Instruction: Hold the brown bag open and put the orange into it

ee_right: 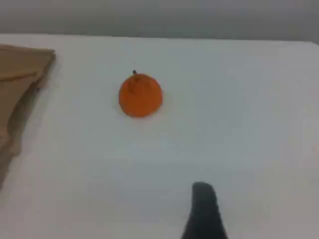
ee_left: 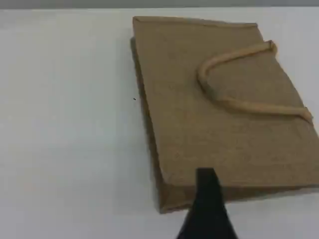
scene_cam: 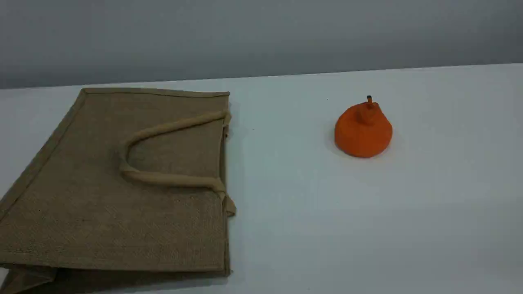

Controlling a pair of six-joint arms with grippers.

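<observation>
I see bag (scene_cam: 114, 183) flat on desk (scene_cam: 327, 228) at left, mouth edge toward orange (scene_cam: 363, 130) | orange upright, well apart to its right | left gripper (ee_left: 206, 186) over bag's near edge, right gripper (ee_right: 203, 199) nearer orange, fruit ahead-left of it | both grippers spread wide, holding nothing.

I'm looking at a plain white table (scene_cam: 367, 228) with two things lying on it. On the left side the brown bag (scene_cam: 81, 212) lies flat on its broad face, its mouth edge turned toward the middle of the table. One beige handle (scene_cam: 167, 178) is folded back across the upper face, the loop resting on the weave. Well apart from it, over on the right, the orange (scene_cam: 363, 132) sits upright on bare tabletop, stem pointing up
</observation>
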